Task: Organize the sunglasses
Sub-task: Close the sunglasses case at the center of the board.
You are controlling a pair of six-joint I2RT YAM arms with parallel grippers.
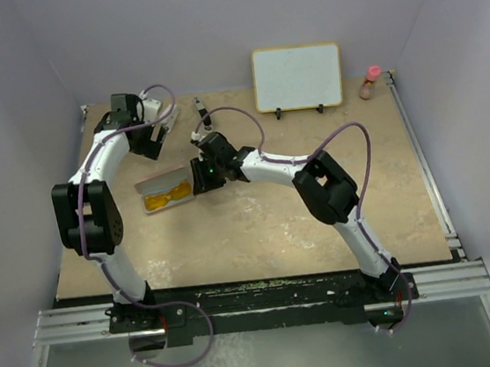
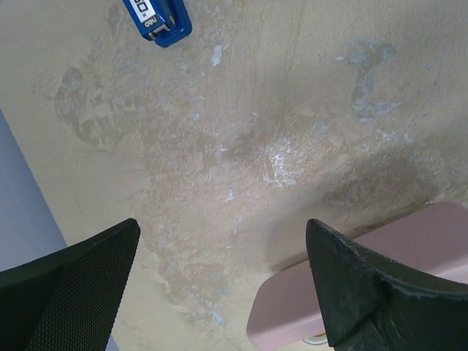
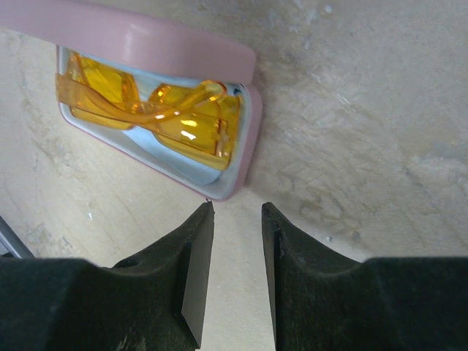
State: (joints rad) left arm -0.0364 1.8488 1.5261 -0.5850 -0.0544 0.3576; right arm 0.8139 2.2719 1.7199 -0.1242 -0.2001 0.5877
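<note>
Top view: the sunglasses (image 1: pixel 165 193) lie inside the open pink case (image 1: pixel 160 177), directly ahead of the right gripper (image 1: pixel 198 178). The left gripper (image 1: pixel 158 133) hangs just beyond the case. Left wrist view: jaws spread wide, empty; one case corner sits under one finger, a blue object (image 2: pixel 157 18) lies far ahead, and the glasses are hidden. Right wrist view: jaws narrowly parted, holding nothing, tips just short of the case rim. Only this view shows the folded temples. Expect a light, slippery, brittle frame; grip at the bridge.

Propped whiteboard (image 1: pixel 297 76) — pink-capped bottle (image 1: pixel 370 83) nearby
</note>
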